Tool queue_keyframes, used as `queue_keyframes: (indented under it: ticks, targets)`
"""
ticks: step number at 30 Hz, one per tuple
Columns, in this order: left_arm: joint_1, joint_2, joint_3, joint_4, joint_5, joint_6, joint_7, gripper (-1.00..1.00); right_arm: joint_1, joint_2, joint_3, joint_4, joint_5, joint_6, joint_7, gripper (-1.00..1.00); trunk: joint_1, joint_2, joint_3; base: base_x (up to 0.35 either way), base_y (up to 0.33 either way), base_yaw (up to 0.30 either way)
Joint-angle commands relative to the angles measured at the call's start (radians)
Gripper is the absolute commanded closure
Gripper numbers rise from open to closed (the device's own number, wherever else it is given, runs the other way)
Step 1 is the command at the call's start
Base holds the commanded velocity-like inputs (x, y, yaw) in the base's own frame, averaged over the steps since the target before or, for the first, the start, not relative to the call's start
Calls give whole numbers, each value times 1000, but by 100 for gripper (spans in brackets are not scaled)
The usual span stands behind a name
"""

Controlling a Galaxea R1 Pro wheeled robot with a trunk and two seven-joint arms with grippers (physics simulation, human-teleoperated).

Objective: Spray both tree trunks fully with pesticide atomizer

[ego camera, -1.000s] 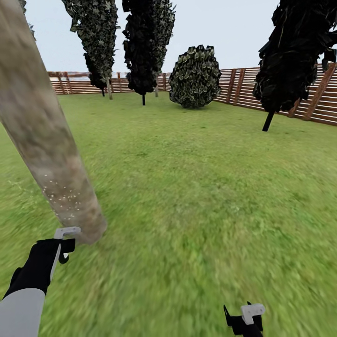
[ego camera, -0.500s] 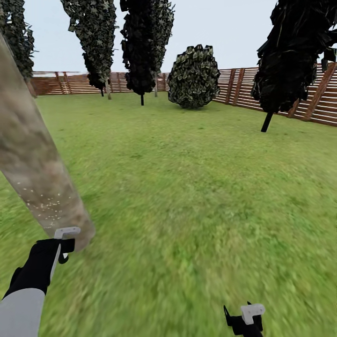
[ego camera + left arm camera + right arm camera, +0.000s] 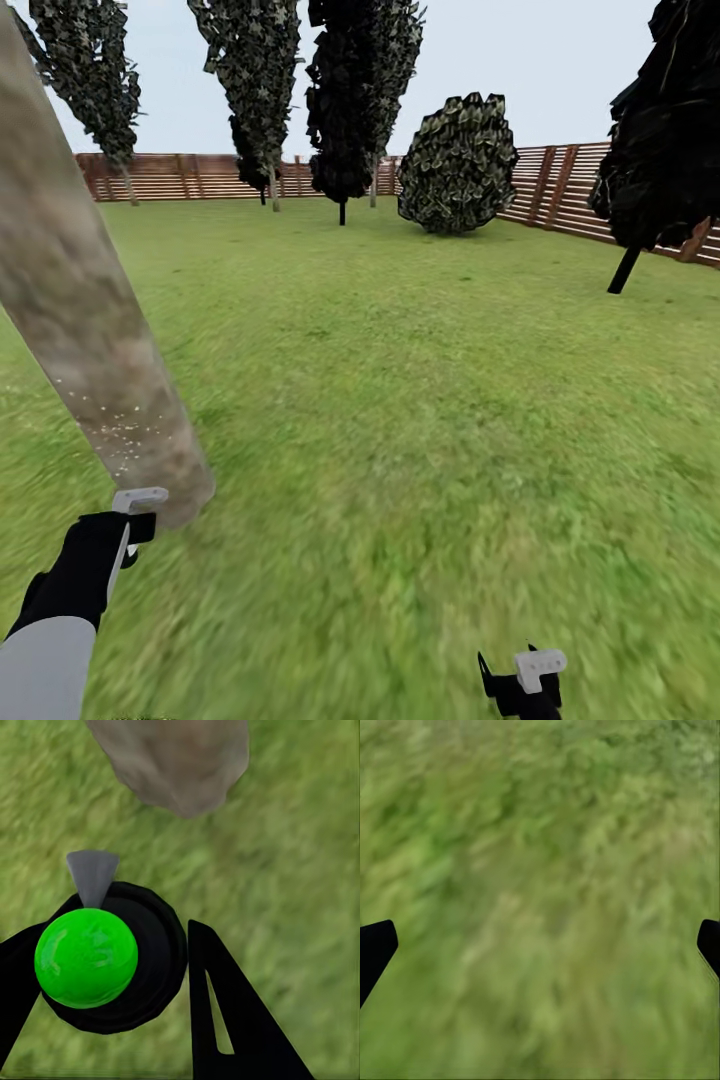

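Pesticide atomizer (image 3: 90,956), with its green bulb, black body and grey nozzle, is held between the closed fingers of the left gripper (image 3: 112,997), the nozzle directed at the base of the tree trunk (image 3: 95,330) just ahead of it. Pale pesticide (image 3: 125,435) specks are noted on the lower bark. Right gripper (image 3: 540,945) is spread wide and empty, with only lawn (image 3: 420,400) beneath it.

Pale grey forearm (image 3: 45,668), black wrist, seemingly white-tipped black tool (image 3: 133,520).
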Motion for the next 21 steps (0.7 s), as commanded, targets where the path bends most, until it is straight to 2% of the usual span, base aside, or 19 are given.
queue_keyframes:
  ticks: [1, 21]
  targets:
    - [0, 0, 1, 0, -1, 0, 0, 100, 0, 0, 0, 0, 0, 0, 0, -100, 0, 0, 0, 144, -254, 277]
    - [0, 1, 2, 0, -2, 0, 1, 100, 0, 0, 0, 0, 1, 0, 0, -100, 0, 0, 0, 142, -254, 277]
